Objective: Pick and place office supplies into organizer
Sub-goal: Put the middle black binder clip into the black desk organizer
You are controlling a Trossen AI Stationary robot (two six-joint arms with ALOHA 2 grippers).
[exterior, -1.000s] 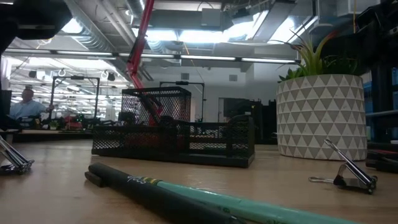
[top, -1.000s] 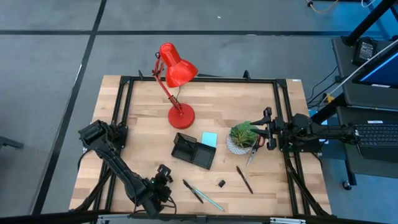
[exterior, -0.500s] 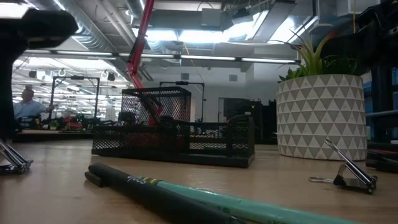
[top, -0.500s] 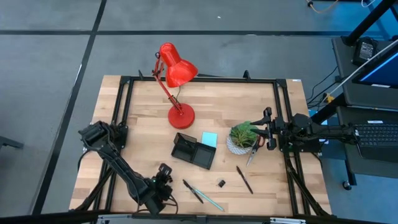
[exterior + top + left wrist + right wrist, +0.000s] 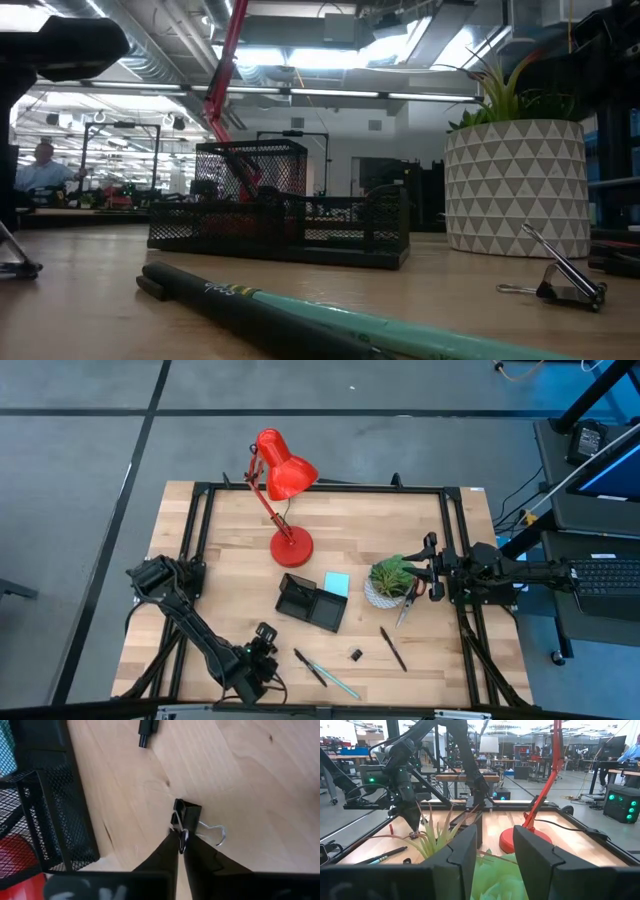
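The left end effector [image 5: 181, 842] is pinched shut on a small black clip [image 5: 186, 812] on the bench [image 5: 230, 560], near the organizer [image 5: 312, 602]. The right end effector [image 5: 493, 852] waits open over the plant [image 5: 392, 573].

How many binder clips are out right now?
2: one binder clip pinched in the left gripper by the table's near-left edge, another clip loose between the pens. Others may be hidden.
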